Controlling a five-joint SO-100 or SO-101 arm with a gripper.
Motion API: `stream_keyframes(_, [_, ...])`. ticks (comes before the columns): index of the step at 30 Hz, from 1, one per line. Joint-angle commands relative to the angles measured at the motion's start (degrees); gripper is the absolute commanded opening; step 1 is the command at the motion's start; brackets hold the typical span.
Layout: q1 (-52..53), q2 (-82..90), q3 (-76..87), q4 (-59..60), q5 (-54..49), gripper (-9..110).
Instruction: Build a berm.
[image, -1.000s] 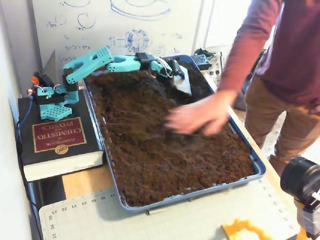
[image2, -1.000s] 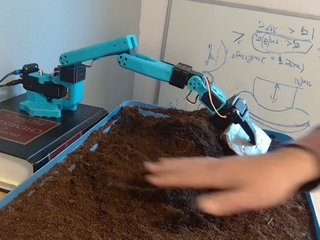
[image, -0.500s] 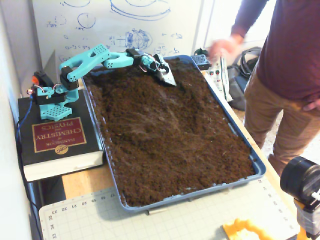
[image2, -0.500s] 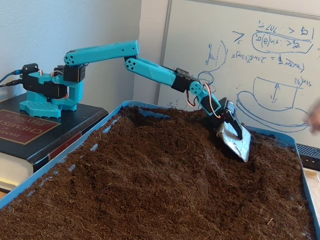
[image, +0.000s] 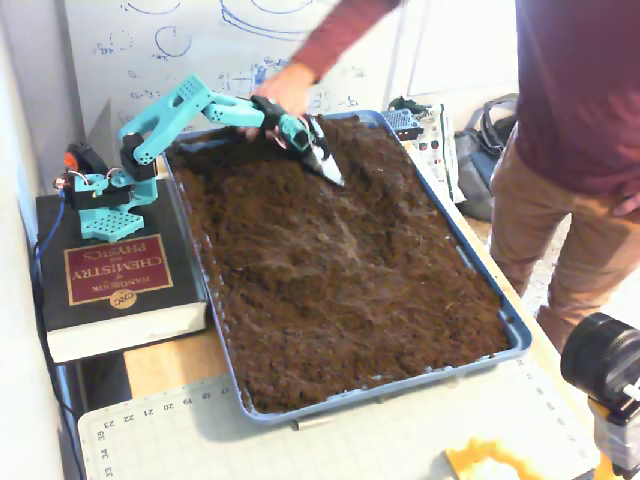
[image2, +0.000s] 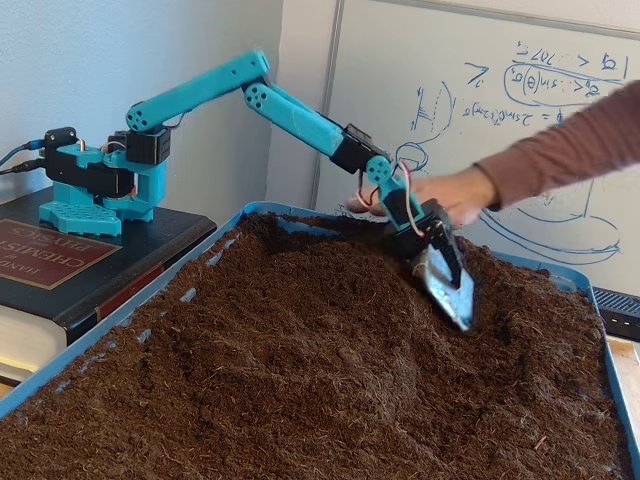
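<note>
Nearest the camera in a fixed view lies a pale cutting mat (image: 330, 430) on the surface, with a yellow object (image: 490, 462) at its near edge. Beyond it sits the blue tray (image: 515, 340), filled almost to its rim with loose dark-brown soil (image: 340, 290), so the digging stays contained. The soil bed looks roughly level; the only rise is a low mound (image2: 330, 270) toward the tray's far end, near the arm, which I judge to be the beginnings of the berm, not yet a clear ridge. At the tray's far left corner the teal arm (image: 165, 105) stands bolted on a thick chemistry handbook (image: 115, 275), likely to lift its base above the tray rim. The arm reaches over the far end, its tool (image2: 445, 285) carrying a silvery scoop blade angled down at the soil; whether its fingers are spread or pressed together cannot be told. A person's hand (image2: 450, 195) reaches behind the arm's wrist, toward the soil at the far end. Behind stands a whiteboard (image2: 500, 110)
</note>
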Motion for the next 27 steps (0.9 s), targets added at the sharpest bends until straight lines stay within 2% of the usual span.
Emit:
stream_keyframes(1, [-1.05,7.91,11.25,1.05,-0.79,0])
stream_keyframes(14, [2.20,27.07,24.43,0.97,-0.70,0])
stream_keyframes(21, [14.06,49.48,24.43,1.14,-1.05,0])
stream_keyframes(27, [21.80,54.93,31.20,9.93,-8.44,0])
